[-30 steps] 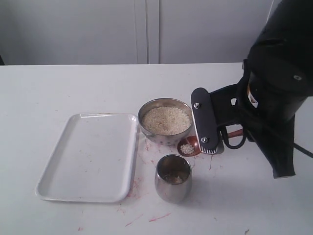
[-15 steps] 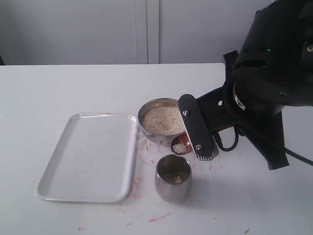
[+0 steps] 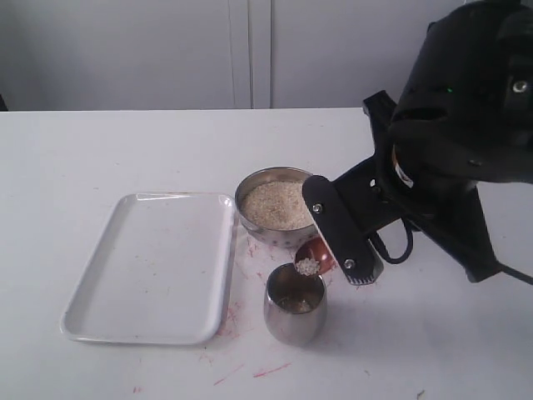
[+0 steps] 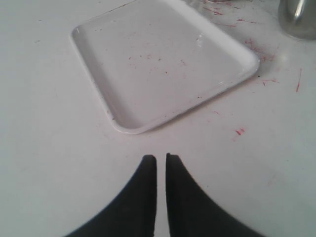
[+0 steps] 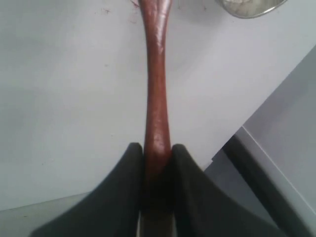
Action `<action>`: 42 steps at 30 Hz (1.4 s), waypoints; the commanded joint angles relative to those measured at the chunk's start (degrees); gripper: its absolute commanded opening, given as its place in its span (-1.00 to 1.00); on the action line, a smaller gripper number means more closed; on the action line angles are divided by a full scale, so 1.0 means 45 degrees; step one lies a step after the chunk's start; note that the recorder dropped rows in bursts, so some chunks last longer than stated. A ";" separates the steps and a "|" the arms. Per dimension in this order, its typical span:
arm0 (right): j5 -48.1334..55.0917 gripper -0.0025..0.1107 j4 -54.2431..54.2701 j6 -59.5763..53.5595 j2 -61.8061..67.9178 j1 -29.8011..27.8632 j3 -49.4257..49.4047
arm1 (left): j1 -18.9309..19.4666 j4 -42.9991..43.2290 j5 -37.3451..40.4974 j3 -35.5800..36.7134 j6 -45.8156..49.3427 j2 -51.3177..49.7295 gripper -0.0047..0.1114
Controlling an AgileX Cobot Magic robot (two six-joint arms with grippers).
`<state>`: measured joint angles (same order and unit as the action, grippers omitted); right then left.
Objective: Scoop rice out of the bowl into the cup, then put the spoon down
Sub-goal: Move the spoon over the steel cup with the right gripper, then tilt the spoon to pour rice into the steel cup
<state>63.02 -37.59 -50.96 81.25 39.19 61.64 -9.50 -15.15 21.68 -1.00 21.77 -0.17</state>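
While the spoon (image 3: 319, 252) tilts over the far right rim of the cup (image 3: 294, 310), a small heap of rice (image 3: 307, 267) sits at its lip. The right claw (image 5: 157, 148) is clenched on the spoon's slim handle. The bowl (image 3: 260, 233), just beyond the cup, holds more rice. A white tray (image 3: 150, 267) lies to the left on the tabletop (image 3: 125, 150). The left claw (image 4: 161, 159) hangs over bare tabletop near the tray, fingers pressed almost together, grasping nothing.
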 commanded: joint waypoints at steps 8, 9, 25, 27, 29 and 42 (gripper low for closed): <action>-0.0211 -0.96 -0.1361 -0.0605 0.0378 0.0728 -0.0028 | -0.0089 -0.0161 0.0039 0.0066 -0.0053 0.0038 -0.67; -0.0120 -0.96 -0.1362 -0.0605 0.0444 0.0728 -0.0028 | -0.0089 -0.0161 0.0039 0.0066 -0.0053 0.0038 -0.67; -0.0104 -0.96 -0.2024 -0.0651 0.0593 0.0728 -0.0028 | -0.0089 -0.0161 0.0039 0.0066 -0.0053 0.0038 -0.67; -0.0127 -0.96 -0.2024 -0.0652 0.0593 0.0728 -0.0028 | -0.0089 -0.0161 0.0039 0.0066 -0.0053 0.0038 -0.67; -0.0168 -0.96 -0.2024 -0.0652 0.0625 0.0728 -0.0028 | -0.0089 -0.0161 0.0039 0.0066 -0.0053 0.0038 -0.67; -0.0037 -0.96 -0.2835 -0.0648 0.0623 0.0941 -0.0028 | -0.0089 -0.0161 0.0039 0.0066 -0.0053 0.0038 -0.67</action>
<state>62.11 -48.59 -53.56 84.22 43.31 61.64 -9.50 -15.15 21.68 -1.00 21.77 -0.17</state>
